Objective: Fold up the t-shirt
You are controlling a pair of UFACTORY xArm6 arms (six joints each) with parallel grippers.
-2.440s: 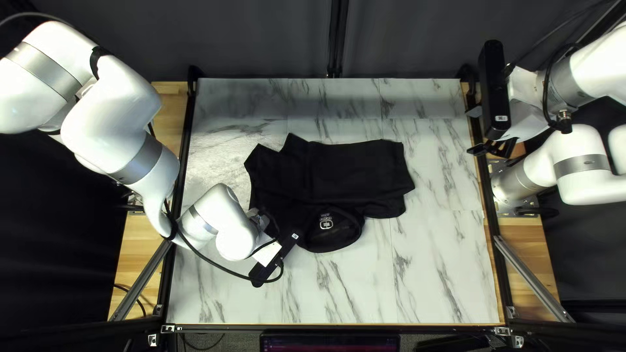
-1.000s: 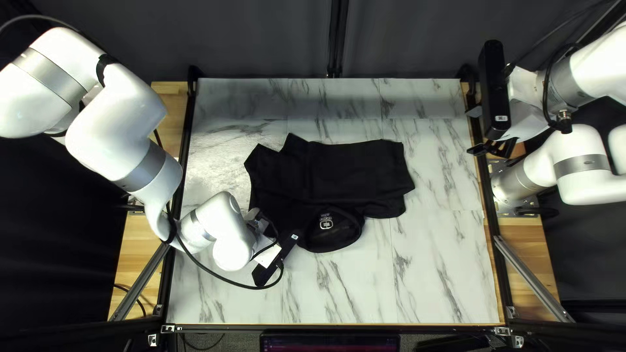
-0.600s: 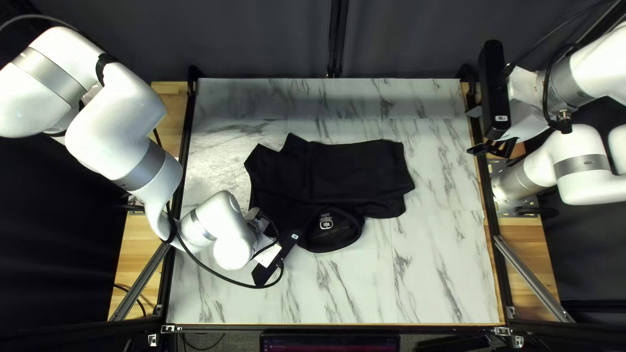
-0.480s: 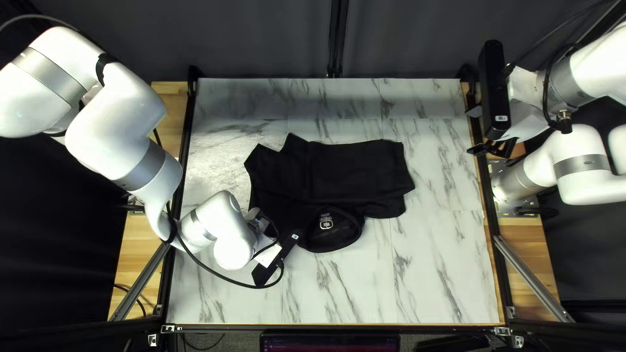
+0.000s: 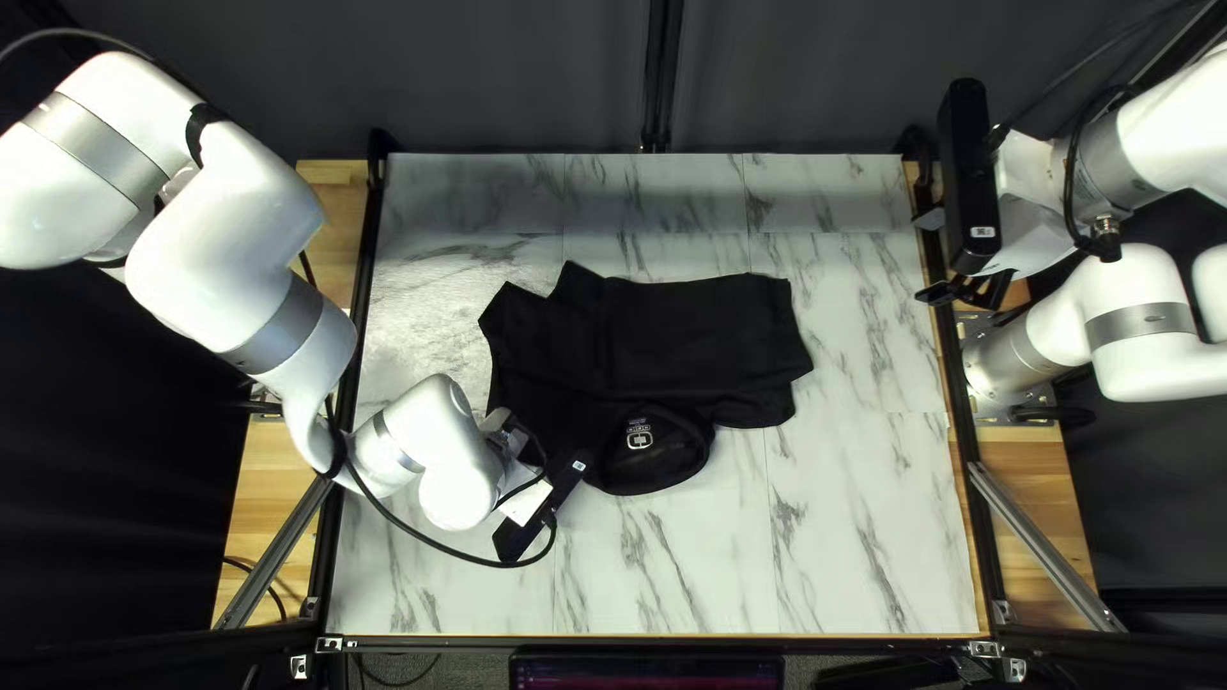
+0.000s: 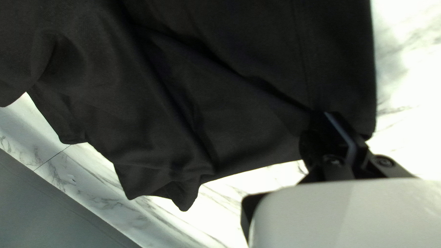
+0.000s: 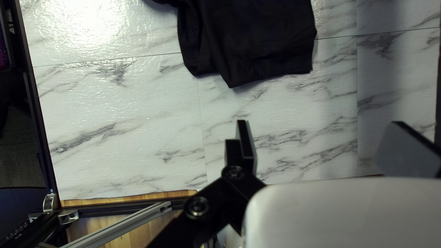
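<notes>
T-shirt (image 5: 678, 332): lying black and partly folded around the middle of the desk (image 5: 869, 537).
Collar (image 5: 652, 488): facing the desk's near edge, its opening framing a pale print (image 5: 639, 436).
Left claw (image 5: 524, 496): half open at the t-shirt near one corner.
Right claw (image 5: 931, 257): hanging released by the desk's right edge, its fingers standing wide apart, well away from the cloth.

I've got my left gripper (image 5: 543, 505) half open, its wrist (image 5: 458, 492) angled behind; my right gripper (image 5: 955, 294) has fingers (image 7: 247, 142) spread wide.
</notes>
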